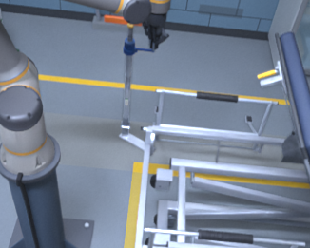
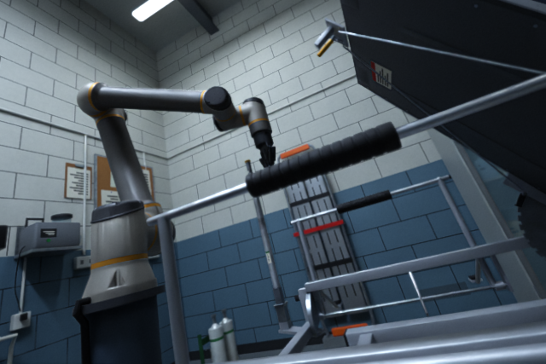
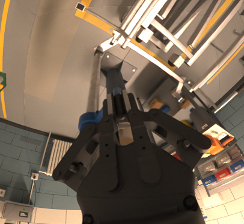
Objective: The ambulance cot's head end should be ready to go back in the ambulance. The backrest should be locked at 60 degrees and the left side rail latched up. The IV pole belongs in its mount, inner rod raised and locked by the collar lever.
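Note:
The blue collar (image 1: 129, 46) on the IV pole (image 1: 127, 90) is partly hidden behind my fingers in the wrist camera, and the near rail's grip hides it from the second side camera. The pole stands upright in its mount (image 1: 127, 135) at the cot's corner, with the thin inner rod (image 2: 248, 165) rising above the collar. My gripper (image 1: 155, 44) (image 3: 119, 101) (image 2: 267, 162) is closed on the collar lever (image 1: 144, 50), which sticks out sideways from the collar. The left side rail (image 1: 217, 97) stands raised. The backrest (image 1: 301, 93) is tilted up.
The cot frame (image 1: 217, 193) fills the floor on the right, inside yellow floor lines. My arm's pedestal (image 1: 27, 193) stands on the left. A folded stretcher (image 2: 317, 228) leans on the wall behind the pole. Two cylinders (image 2: 220, 339) stand by the wall.

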Tool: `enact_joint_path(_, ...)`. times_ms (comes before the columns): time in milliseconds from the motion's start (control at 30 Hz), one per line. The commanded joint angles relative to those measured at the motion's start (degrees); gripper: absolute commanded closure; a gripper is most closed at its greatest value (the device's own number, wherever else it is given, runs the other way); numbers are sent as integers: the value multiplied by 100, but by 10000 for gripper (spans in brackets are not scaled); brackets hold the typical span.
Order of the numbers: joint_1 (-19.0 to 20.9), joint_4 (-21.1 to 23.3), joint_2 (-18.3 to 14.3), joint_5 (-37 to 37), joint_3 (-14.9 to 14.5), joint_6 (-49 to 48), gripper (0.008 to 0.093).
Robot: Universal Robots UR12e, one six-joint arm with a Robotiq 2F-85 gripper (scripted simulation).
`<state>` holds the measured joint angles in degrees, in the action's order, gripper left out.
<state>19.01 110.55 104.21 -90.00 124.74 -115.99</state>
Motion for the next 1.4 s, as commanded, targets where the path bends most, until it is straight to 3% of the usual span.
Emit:
enact_joint_path(0, 2, 2, 0, 0, -6, 2, 934)
enact_joint_path(633, 173, 26, -97, 0, -78, 173, 934)
enact_joint_path(1367, 711, 63, -245, 0, -189, 711, 934)
